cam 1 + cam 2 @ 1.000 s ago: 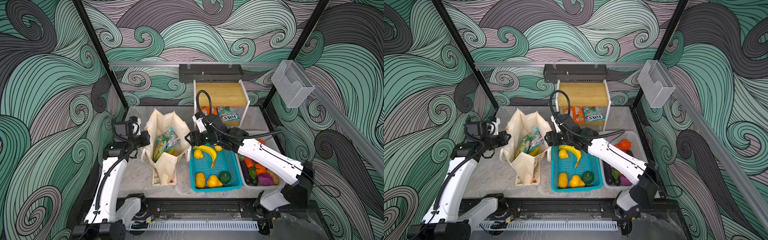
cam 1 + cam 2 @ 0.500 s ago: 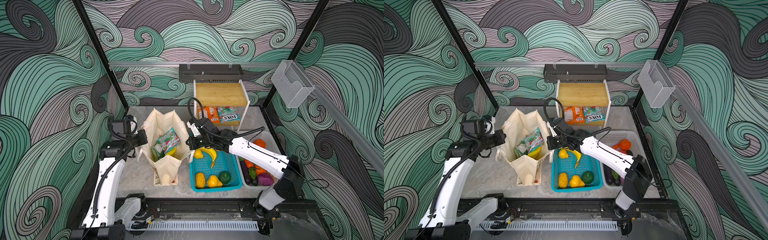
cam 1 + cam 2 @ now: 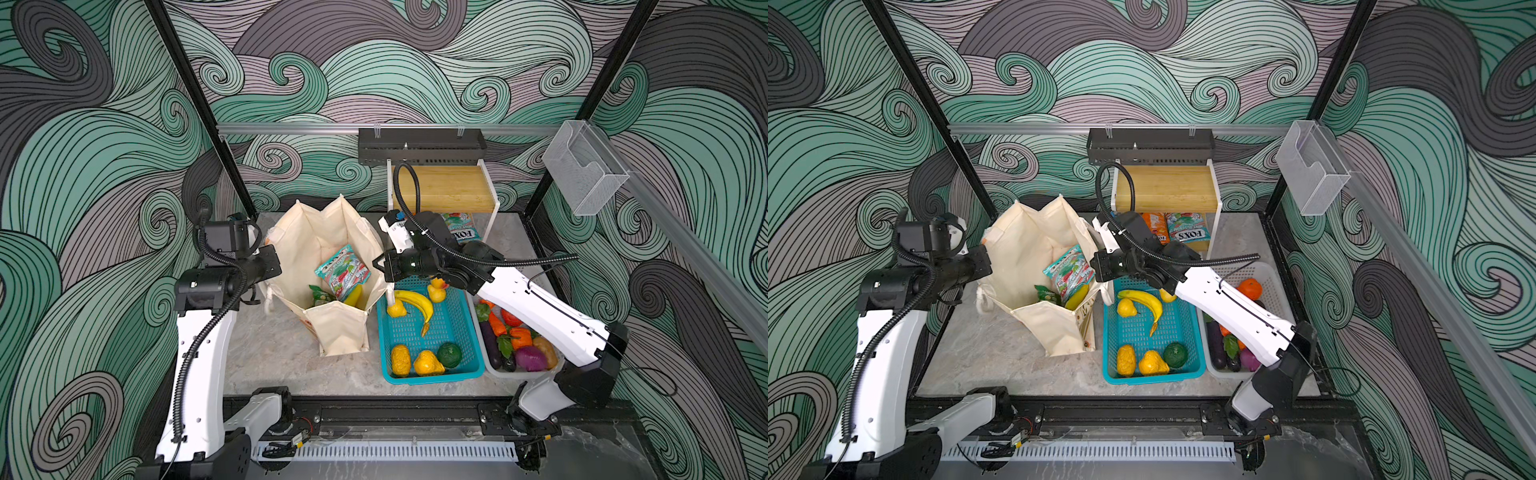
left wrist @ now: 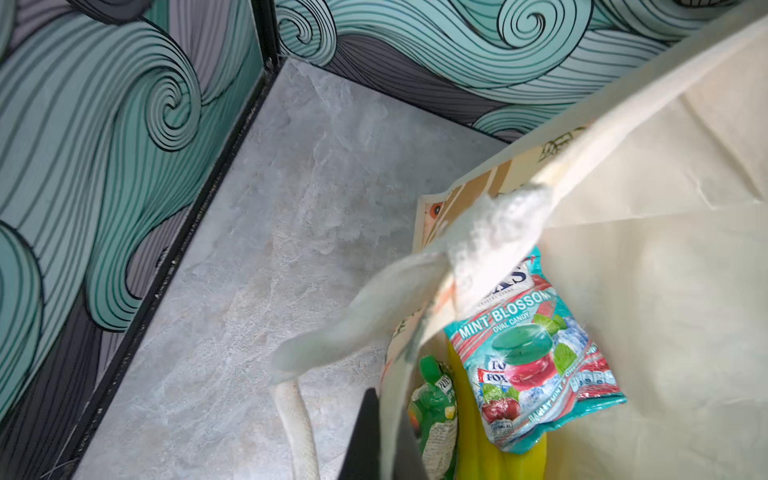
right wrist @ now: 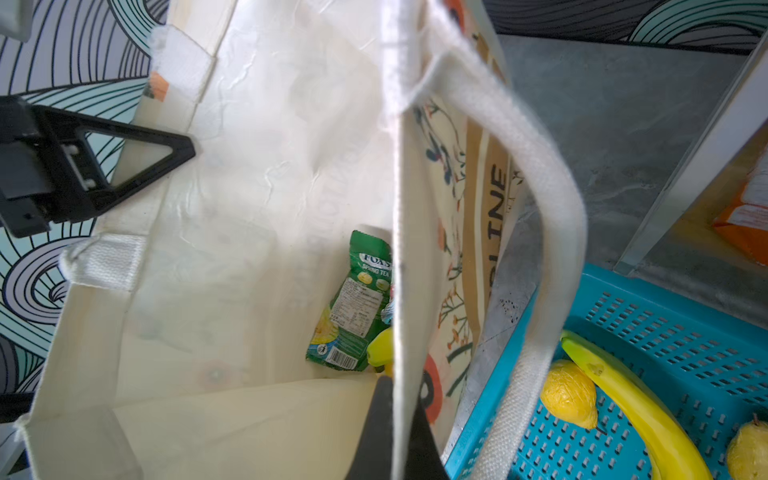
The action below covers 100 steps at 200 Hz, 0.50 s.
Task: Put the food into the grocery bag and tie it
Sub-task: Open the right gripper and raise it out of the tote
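Observation:
The cream grocery bag (image 3: 332,332) (image 3: 1054,332) stands open in the middle of the table. My left gripper (image 3: 273,261) (image 4: 388,415) is shut on its left rim. My right gripper (image 3: 380,266) (image 5: 399,399) is shut on its right rim, so the mouth is held wide between them. Inside lie a teal-red packet (image 3: 343,272) (image 4: 536,357), a green packet (image 4: 434,411) (image 5: 357,307) and a yellow banana (image 3: 353,296). A white rope handle (image 5: 552,208) hangs outside the right rim, over the teal basket.
The teal basket (image 3: 457,320) right of the bag holds a banana (image 3: 417,301) and several yellow and green fruits. Beyond it, under my right arm, is a white basket (image 3: 523,376) of vegetables. Behind, more packets (image 3: 1187,232) lie under the wooden shelf (image 3: 449,193).
My right gripper went from open beside the bag to shut on its right rim. The bag's mouth is spread wider, and the left gripper shifted slightly left with its rim.

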{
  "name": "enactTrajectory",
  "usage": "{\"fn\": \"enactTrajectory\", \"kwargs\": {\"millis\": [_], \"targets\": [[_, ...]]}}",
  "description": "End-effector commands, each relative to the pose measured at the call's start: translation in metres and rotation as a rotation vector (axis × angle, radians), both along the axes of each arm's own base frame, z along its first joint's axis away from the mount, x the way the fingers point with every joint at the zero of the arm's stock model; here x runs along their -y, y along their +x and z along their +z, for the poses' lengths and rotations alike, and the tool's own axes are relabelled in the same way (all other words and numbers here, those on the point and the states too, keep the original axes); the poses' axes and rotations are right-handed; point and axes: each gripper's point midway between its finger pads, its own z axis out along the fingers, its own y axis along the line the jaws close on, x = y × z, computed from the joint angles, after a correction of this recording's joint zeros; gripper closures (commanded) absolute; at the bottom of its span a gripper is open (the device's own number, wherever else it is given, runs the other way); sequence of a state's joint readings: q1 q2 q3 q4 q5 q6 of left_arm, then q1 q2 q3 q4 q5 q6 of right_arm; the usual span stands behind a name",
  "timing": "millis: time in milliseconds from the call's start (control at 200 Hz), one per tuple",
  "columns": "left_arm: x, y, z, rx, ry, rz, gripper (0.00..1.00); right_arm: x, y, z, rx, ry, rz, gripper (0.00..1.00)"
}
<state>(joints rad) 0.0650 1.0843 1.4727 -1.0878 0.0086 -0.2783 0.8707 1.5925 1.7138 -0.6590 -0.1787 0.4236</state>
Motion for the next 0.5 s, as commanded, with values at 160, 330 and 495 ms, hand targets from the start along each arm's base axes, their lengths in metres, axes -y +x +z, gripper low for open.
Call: {"fn": "enactTrajectory", "kwargs": {"millis": [160, 330, 495], "targets": [[0.009, 0.009, -0.008, 0.021, -0.046, -0.047, 1.0, 0.002, 0.014, 0.018, 0.09, 0.075, -0.032, 1.0], [0.016, 0.021, -0.02, 0.036, -0.084, -0.079, 1.0, -0.007, 0.013, -0.014, 0.0, 0.053, -0.015, 1.0], [0.018, 0.03, -0.043, 0.012, -0.093, -0.093, 1.0, -0.015, 0.016, -0.043, -0.046, 0.009, -0.002, 1.0]]}}
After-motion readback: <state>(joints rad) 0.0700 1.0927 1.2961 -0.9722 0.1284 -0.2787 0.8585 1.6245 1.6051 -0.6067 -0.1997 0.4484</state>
